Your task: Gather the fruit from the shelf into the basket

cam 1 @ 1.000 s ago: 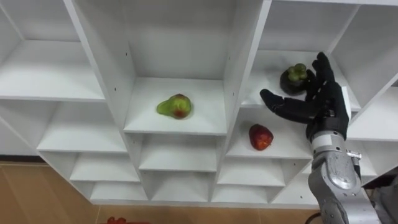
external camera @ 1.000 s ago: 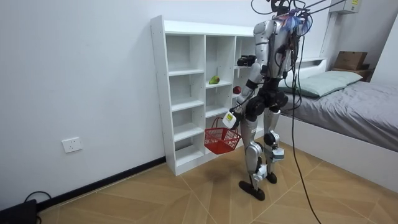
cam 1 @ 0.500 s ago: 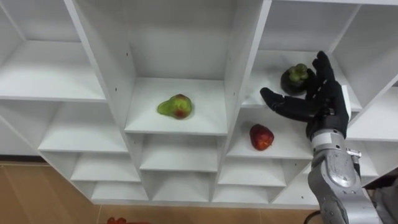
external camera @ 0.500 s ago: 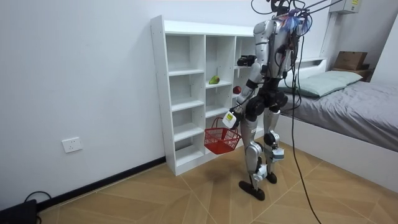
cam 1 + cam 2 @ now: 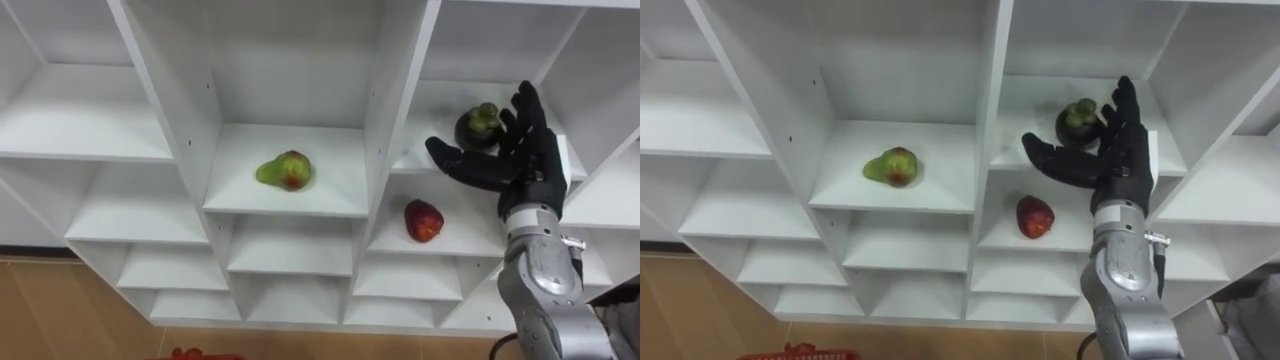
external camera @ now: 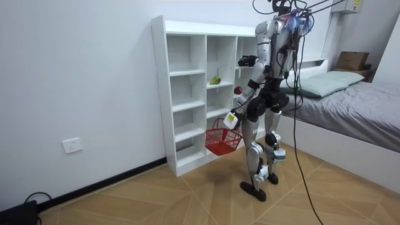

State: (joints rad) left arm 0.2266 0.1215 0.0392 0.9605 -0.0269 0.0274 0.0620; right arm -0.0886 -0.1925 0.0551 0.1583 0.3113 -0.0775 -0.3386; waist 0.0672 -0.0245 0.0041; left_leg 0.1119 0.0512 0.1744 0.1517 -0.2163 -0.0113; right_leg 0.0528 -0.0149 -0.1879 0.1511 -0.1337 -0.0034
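Observation:
A dark round fruit with a green top sits in the upper right compartment of the white shelf unit. My right hand is raised just in front of it, open, thumb out to the left below the fruit, holding nothing. A red apple lies in the compartment below. A green and red pear lies in the middle compartment. In the room view my left hand hangs low, shut on the handle of a red basket.
I stand upright, close to the front of the shelf unit. A bed lies behind me on the room view's right. Wooden floor spreads around my feet. The other compartments hold nothing.
The eye view has shifted a little. My right hand stays open beside the dark fruit, almost where it was.

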